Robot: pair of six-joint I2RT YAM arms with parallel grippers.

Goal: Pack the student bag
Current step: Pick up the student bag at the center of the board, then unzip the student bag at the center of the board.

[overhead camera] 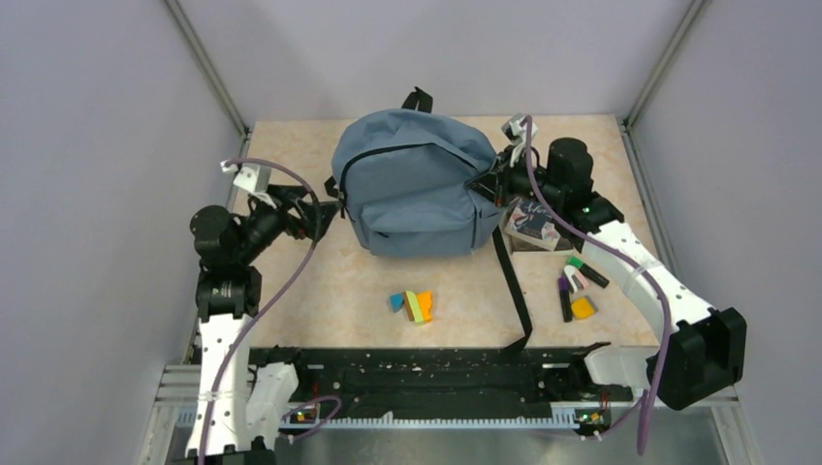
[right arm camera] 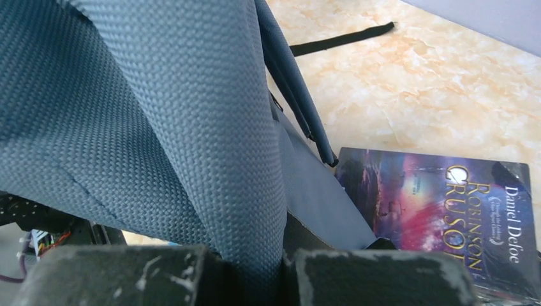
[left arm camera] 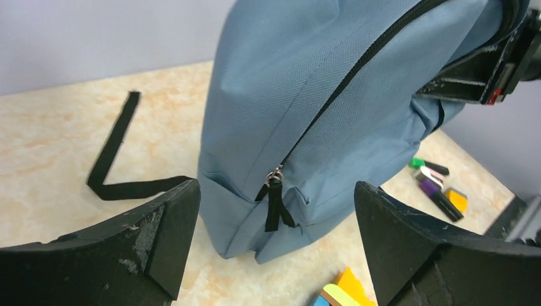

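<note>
The slate-blue student bag (overhead camera: 412, 184) stands at the back middle of the table with its main zipper shut. My left gripper (overhead camera: 325, 215) is open just left of the bag. In the left wrist view the black zipper pull (left arm camera: 275, 201) hangs between my open fingers (left arm camera: 159, 229), a short way ahead of them. My right gripper (overhead camera: 496, 182) is shut on a fold of the bag's fabric (right arm camera: 242, 191) at its right side. A Robinson Crusoe book (overhead camera: 531, 225) lies just right of the bag, and it also shows in the right wrist view (right arm camera: 440, 204).
Coloured sticky notes (overhead camera: 413, 305) lie in front of the bag. Markers and an orange pad (overhead camera: 579, 291) lie at the right. A long black strap (overhead camera: 512, 291) runs from the bag toward the near edge. Walls close in the table on three sides.
</note>
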